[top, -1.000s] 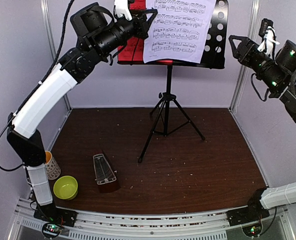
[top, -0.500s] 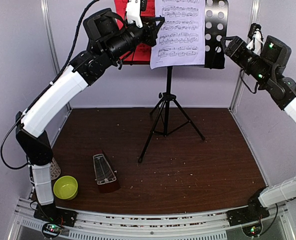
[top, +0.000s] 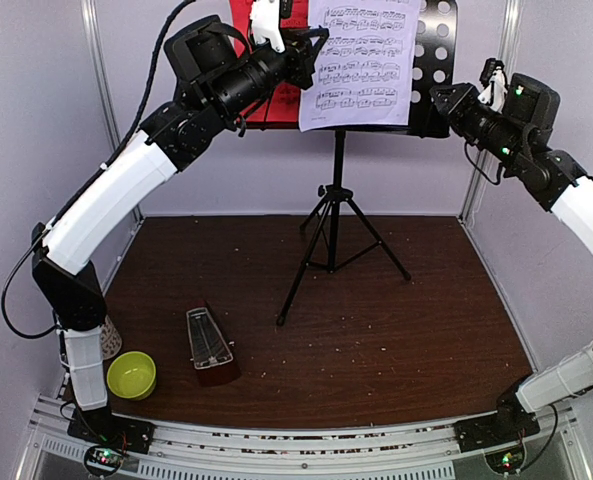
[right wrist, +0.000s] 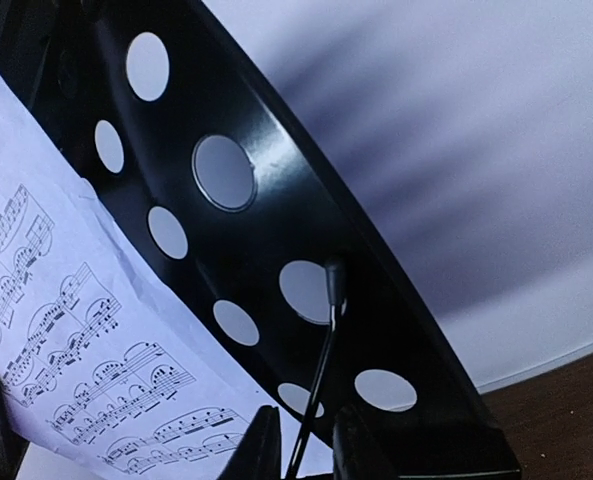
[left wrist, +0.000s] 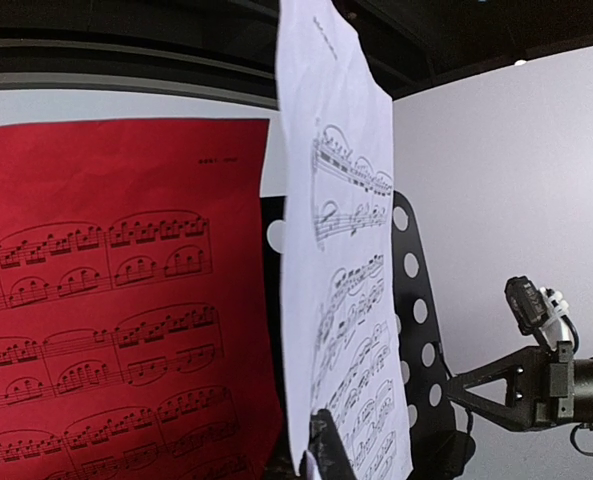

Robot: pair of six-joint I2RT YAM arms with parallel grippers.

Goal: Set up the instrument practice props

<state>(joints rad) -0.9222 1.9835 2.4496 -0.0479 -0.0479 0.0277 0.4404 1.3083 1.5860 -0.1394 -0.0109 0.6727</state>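
Note:
The black perforated music stand [top: 431,60] stands on its tripod at the back of the table. A red sheet [top: 244,20] lies against the left of its desk. My left gripper [top: 311,45] is shut on the left edge of the white sheet [top: 361,60] and holds it in front of the desk. In the left wrist view the white sheet [left wrist: 336,250] is seen edge-on beside the red sheet [left wrist: 116,300]. My right gripper [top: 446,98] is at the desk's lower right edge. Its jaws [right wrist: 306,445] stand narrowly open on either side of a thin wire [right wrist: 321,360]. The dark-wood metronome [top: 209,345] stands at front left.
A yellow-green bowl [top: 131,375] and a patterned mug [top: 106,340] sit at the front left corner by the left arm's base. The stand's tripod legs [top: 334,235] spread over the middle back of the brown table. Purple walls enclose the space.
My right arm has swung left to the stand's right edge and its jaws have narrowed. My left gripper carried the white sheet slightly to the right, then settled.

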